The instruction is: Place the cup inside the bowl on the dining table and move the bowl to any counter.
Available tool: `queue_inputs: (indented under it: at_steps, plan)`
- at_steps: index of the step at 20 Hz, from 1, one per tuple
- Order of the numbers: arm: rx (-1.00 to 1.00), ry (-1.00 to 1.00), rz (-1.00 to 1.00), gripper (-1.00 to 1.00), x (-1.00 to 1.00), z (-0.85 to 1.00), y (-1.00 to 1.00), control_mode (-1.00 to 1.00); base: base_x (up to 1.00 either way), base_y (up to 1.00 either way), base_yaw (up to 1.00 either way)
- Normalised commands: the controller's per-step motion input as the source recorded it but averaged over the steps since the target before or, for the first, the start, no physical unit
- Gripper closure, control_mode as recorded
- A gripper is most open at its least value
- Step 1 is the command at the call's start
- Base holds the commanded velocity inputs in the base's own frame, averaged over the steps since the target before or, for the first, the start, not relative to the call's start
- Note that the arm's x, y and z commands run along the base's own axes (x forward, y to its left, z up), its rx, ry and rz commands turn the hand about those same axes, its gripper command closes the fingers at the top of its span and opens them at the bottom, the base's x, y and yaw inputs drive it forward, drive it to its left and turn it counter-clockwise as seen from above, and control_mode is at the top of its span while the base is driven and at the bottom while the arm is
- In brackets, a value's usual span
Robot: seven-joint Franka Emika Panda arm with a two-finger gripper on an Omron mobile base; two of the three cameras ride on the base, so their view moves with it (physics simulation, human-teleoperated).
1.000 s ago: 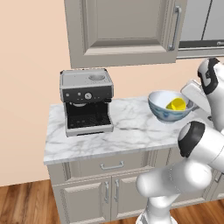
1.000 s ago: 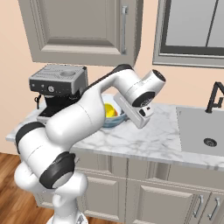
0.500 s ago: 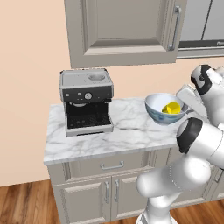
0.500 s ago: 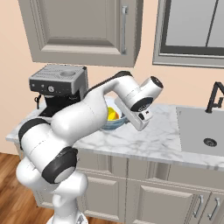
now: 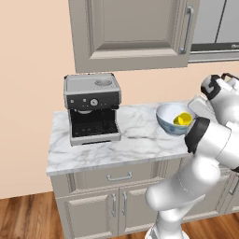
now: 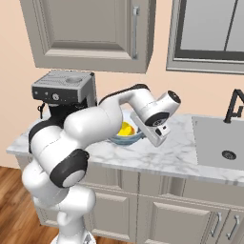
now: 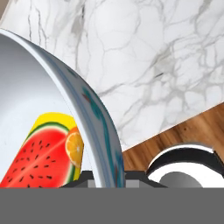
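Observation:
The bowl [image 5: 167,123], white inside with a blue-grey patterned outside, sits low over the white marble counter [image 5: 135,144], to the right of the coffee machine. The yellow cup [image 5: 183,119] lies on its side inside the bowl. My gripper [image 5: 192,113] is shut on the bowl's right rim. From the right base view, the bowl [image 6: 125,139] and cup [image 6: 126,128] peek out behind my forearm, with the gripper [image 6: 141,130] at the rim. In the hand view the bowl's rim [image 7: 94,118] runs between the fingers, the gripper [image 7: 105,177] is at the bottom, and the cup's watermelon print [image 7: 48,148] shows inside.
A black and silver coffee machine [image 5: 92,108] stands at the counter's left end. A sink [image 6: 224,143] with a dark faucet [image 6: 234,102] lies to the right. Wall cabinets [image 5: 130,32] hang overhead. Wooden floor [image 7: 192,127] shows past the counter's front edge.
The hand has carried the bowl with the cup a little down and toward the coffee machine. The camera has not moved.

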Motion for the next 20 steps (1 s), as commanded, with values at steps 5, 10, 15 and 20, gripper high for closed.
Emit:
queue_inputs:
  at_steps: [5, 10, 15, 20]
  plan:
    - [0.0, 0.0, 0.0, 1.0, 0.35, -0.02, -0.18, -1.0, 0.0, 0.0, 0.0]
    - [0.0, 0.0, 0.0, 1.0, 0.37, -0.03, -0.02, -1.0, 0.0, 0.0, 0.0]
    - [0.0, 0.0, 0.0, 1.0, 0.2, -0.13, -0.03, -1.0, 0.0, 0.0, 0.0]
    - [0.0, 0.0, 0.0, 1.0, 0.23, -0.15, -0.01, -1.0, 0.0, 0.0, 0.0]
